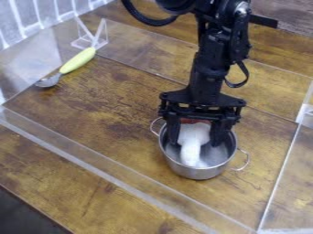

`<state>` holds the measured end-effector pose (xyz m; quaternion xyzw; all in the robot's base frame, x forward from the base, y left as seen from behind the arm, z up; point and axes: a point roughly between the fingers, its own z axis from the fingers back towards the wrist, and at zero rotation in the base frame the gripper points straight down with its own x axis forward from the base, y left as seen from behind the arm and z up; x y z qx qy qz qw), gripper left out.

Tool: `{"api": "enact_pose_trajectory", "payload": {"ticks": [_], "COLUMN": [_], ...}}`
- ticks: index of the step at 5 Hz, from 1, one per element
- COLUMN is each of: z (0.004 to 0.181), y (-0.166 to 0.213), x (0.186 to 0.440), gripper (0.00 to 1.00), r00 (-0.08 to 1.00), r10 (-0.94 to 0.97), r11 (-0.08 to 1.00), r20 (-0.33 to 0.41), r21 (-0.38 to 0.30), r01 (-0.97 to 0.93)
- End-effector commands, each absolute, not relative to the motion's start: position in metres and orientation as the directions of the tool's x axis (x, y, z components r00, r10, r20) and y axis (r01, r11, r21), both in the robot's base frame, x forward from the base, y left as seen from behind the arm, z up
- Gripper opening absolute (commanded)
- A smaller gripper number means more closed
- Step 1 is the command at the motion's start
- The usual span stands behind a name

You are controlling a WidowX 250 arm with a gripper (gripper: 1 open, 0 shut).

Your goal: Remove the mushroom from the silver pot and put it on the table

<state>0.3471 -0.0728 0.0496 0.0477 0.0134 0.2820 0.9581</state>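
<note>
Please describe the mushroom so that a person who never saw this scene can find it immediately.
Start at the wooden table and find the silver pot near its right side, under the black arm. The open tool straddles the mushroom, which lies inside that pot. It is the thick white piece in the pot, unlike the yellow-handled spoon far off at the upper left.

The tabletop (86, 128) is showing dark brown wood planks with plain grain, catching a soft sheen in places. Clear plastic edging strips (110, 160) are lying across it, glossy and see-through. The silver pot (196, 163) is gleaming as polished metal, its rim reflecting light. The mushroom (195, 142) inside is looking like soft, matt white fabric on its stem. The pincer (196, 126) is appearing as matt black plastic or metal. The spoon handle (77, 60) is showing smooth yellow-green plastic.
</note>
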Motion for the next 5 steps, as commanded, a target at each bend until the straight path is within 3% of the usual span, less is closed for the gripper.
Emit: {"api": "enact_pose_trajectory", "payload": {"ticks": [1, 5], "z": [0.06, 0.038], "y": [-0.073, -0.057], "x": [0.358, 0.365], "gripper": [1.0, 1.0], "r00": [0.82, 0.85], "r10": [0.572, 0.526], "r11": [0.817, 0.848], "r20": [0.039, 0.024], "r21": [0.063, 0.067], "r01": [-0.573, -0.526]}}
